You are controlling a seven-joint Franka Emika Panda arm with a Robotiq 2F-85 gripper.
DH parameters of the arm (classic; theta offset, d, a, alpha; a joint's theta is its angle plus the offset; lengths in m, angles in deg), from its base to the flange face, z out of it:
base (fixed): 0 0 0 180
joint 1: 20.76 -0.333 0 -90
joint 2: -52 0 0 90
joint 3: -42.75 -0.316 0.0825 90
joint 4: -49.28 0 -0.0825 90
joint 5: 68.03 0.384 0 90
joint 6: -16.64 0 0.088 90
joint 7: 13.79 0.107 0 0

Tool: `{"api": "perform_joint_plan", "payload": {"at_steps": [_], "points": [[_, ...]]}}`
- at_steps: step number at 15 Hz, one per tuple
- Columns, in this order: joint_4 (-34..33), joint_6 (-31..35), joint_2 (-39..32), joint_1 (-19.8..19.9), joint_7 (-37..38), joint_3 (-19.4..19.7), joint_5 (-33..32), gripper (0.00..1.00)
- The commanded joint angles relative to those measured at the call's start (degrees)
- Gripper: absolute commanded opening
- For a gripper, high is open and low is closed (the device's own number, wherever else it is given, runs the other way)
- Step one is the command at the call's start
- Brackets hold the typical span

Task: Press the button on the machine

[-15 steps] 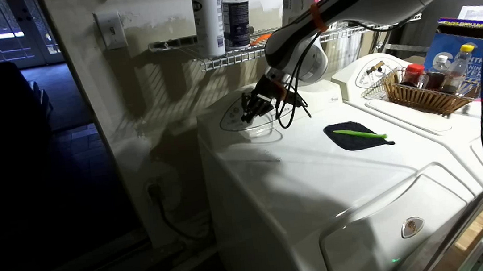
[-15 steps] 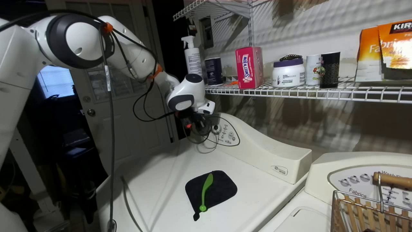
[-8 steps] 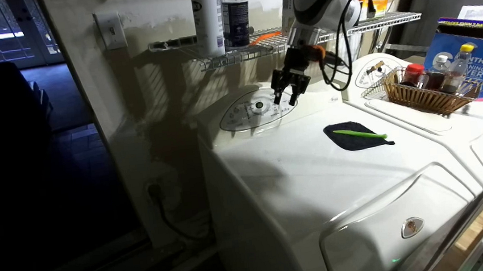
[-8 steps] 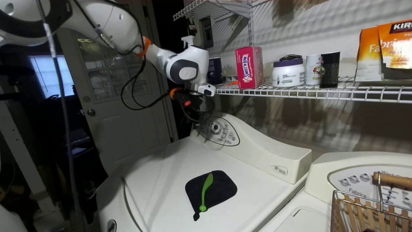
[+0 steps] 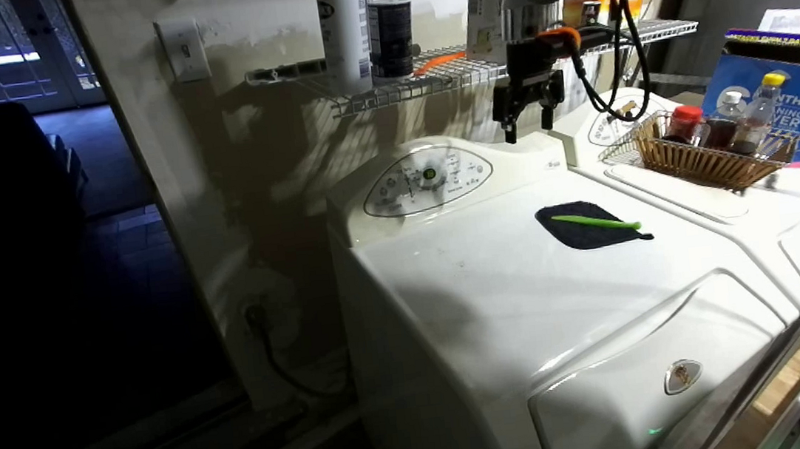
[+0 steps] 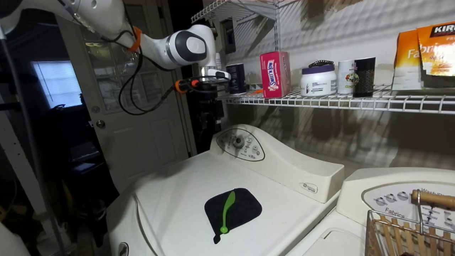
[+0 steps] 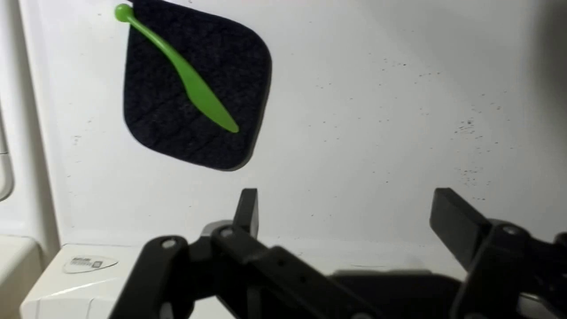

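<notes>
The machine (image 5: 465,277) is a large white washer with a raised, sloped control panel (image 5: 470,174) at its back. On that panel a round dial (image 5: 430,174) sits among small round buttons (image 6: 256,150); which one is the task's button I cannot tell. Black and upright, my gripper (image 5: 529,127) hangs in the air above the panel's height, off to one side of the dial and touching nothing. The wrist view looks down at the white top, with the gripper (image 7: 347,204) wide open and nothing between its fingers (image 7: 460,226).
A black pot holder (image 6: 249,209) with a green plastic knife (image 6: 226,209) lies on the machine's top. The wire shelf (image 6: 320,103) with bottles and boxes runs along the wall, close to the gripper. Beside the machine, a second white appliance (image 5: 679,188) carries a basket (image 5: 691,163).
My gripper has risen from in front of the dial and swung away from it, turning to point straight down. Its jaws have opened. The dial and panel now show uncovered.
</notes>
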Motion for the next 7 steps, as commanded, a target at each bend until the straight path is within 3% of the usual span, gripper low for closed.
{"api": "perform_joint_plan", "payload": {"at_steps": [1,7], "points": [[-0.1,-0.2,0.4,-0.8,1.4,0.2,-2.4,1.00],[0.4,-0.2,1.5,-1.6,3.3,0.0,-5.3,1.00]]}}
